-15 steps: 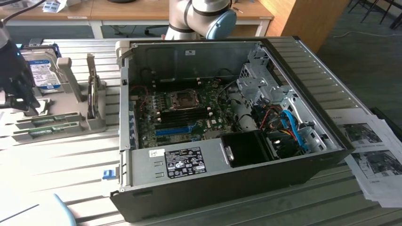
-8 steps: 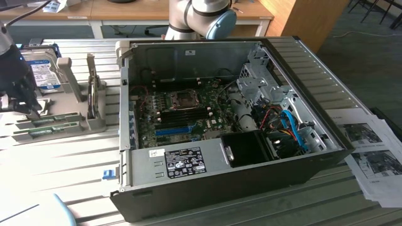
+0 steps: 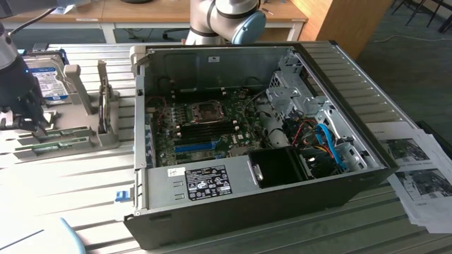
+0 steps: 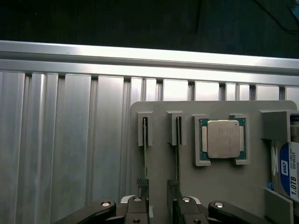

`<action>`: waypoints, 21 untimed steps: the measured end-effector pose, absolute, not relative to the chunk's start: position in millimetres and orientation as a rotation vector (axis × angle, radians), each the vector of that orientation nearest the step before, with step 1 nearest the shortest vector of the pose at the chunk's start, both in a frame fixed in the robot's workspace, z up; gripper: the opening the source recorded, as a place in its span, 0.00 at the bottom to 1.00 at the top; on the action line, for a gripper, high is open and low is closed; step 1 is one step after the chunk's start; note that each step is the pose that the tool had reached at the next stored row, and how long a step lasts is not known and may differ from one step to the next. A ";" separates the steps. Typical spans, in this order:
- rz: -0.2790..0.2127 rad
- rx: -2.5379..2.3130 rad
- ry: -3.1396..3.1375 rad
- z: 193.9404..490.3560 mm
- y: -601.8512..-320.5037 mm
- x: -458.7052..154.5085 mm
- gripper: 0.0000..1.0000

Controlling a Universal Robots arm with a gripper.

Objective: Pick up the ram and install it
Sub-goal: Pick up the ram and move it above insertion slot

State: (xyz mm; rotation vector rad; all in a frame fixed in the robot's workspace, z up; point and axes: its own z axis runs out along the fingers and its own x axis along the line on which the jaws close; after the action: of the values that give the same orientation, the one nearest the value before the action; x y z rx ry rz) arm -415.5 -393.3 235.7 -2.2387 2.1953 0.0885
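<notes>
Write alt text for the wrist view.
The open gripper hangs over a grey parts holder on a ribbed aluminium table. A ram stick and a second stick stand on edge in its slots, next to a processor in its cradle and a hard drive.

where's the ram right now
Two ram sticks stand on edge in the gray holder, beside the CPU, left of the computer case in the exterior view.

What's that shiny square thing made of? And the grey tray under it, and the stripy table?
Square chip: a metal lid, it seems, dull silver sheen, green board rim. Tray: probably plastic, flat matte grey, no gleam. Table: likely aluminium, bright ribbed slats catching light.
</notes>
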 end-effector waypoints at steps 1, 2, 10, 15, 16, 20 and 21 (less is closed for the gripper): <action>0.089 -2.239 2.195 234.6 -393.3 -415.5 0.29; 0.089 -2.239 2.195 233.4 -393.3 -415.5 0.29; 0.088 -2.239 2.195 229.6 -393.4 -415.5 0.29; 0.088 -2.239 2.195 229.5 -397.1 -415.5 0.29; 0.088 -2.239 2.195 229.5 -398.3 -415.5 0.29; 0.089 -2.239 2.195 229.6 -400.7 -415.5 0.29; 0.089 -2.239 2.195 229.6 -400.7 -415.5 0.29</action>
State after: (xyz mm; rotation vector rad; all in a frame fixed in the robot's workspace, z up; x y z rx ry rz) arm -415.5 -400.7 229.6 -2.2387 2.1954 0.0886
